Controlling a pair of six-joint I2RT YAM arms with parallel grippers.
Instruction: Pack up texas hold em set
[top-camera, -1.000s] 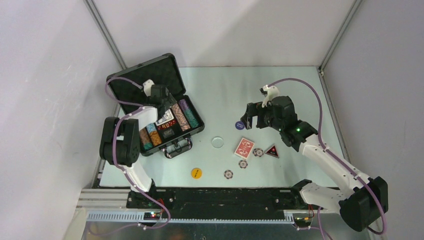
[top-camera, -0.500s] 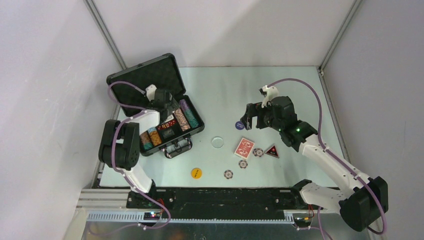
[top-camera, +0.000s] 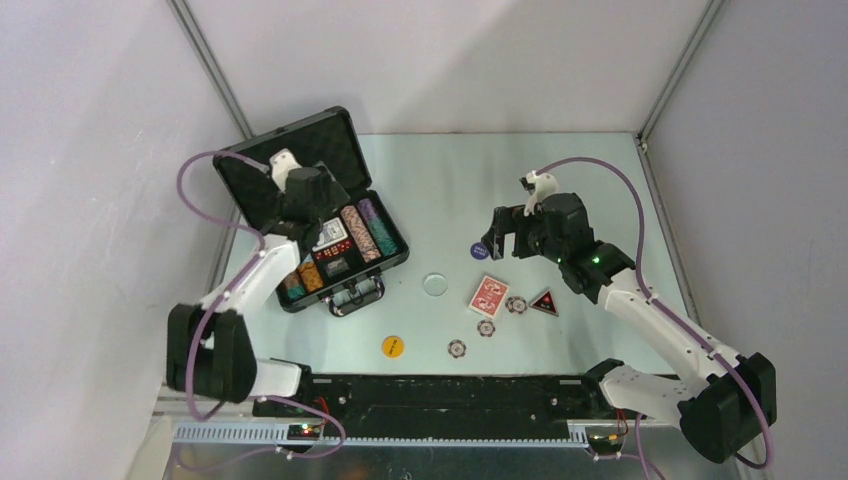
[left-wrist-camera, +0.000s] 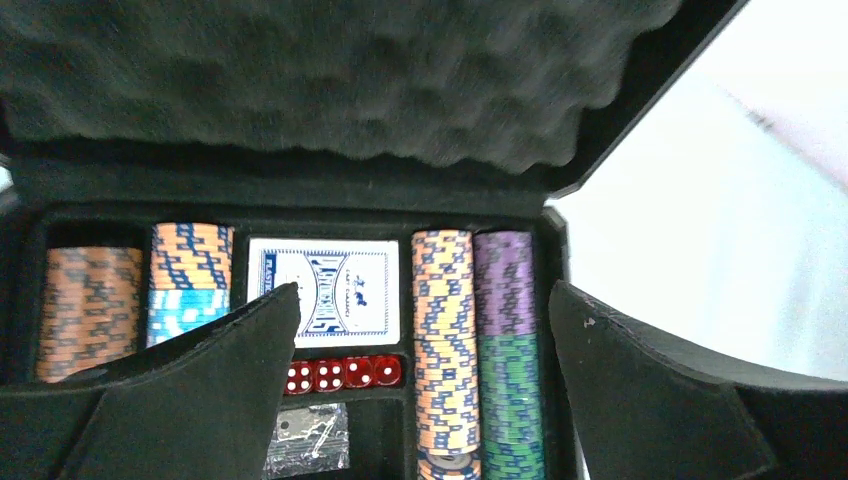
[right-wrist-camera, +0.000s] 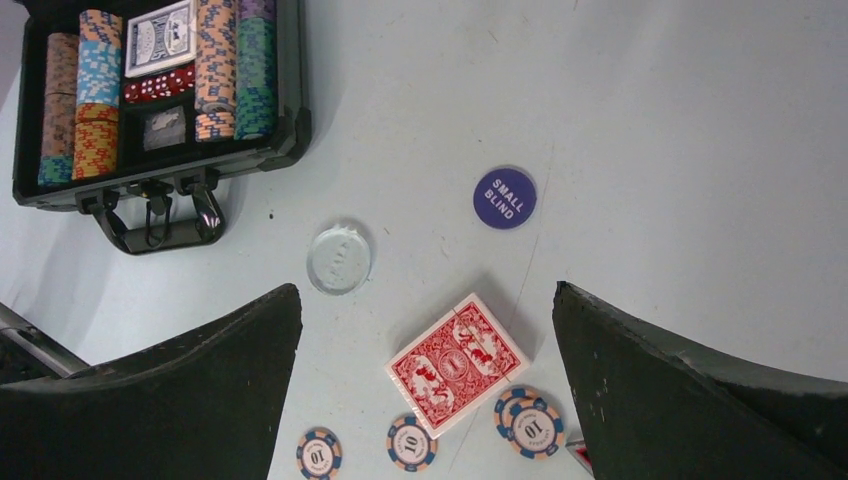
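The black briefcase (top-camera: 392, 262) lies open at the table's left, its foam lid (left-wrist-camera: 330, 80) raised. Rows of striped chips (left-wrist-camera: 445, 340), a blue card deck (left-wrist-camera: 322, 290) and red dice (left-wrist-camera: 345, 373) sit inside. My left gripper (top-camera: 318, 212) hovers over the case, open and empty (left-wrist-camera: 422, 290). My right gripper (top-camera: 497, 238) hangs open and empty (right-wrist-camera: 427, 290) above the loose pieces. Those are a red deck (right-wrist-camera: 457, 363), a blue "small blind" disc (right-wrist-camera: 505, 198), a clear disc (right-wrist-camera: 340, 259) and striped chips (right-wrist-camera: 411, 442). A yellow disc (top-camera: 393, 346) lies nearer the front.
A small black and red triangular piece (top-camera: 544, 302) lies right of the chips. The case's handle (right-wrist-camera: 158, 215) points toward the table's front. White walls and metal posts close in the table on three sides.
My left gripper has risen from the case's contents toward the lid, its jaws have widened a little, and that arm's elbow has swung out left. The right arm has not moved.
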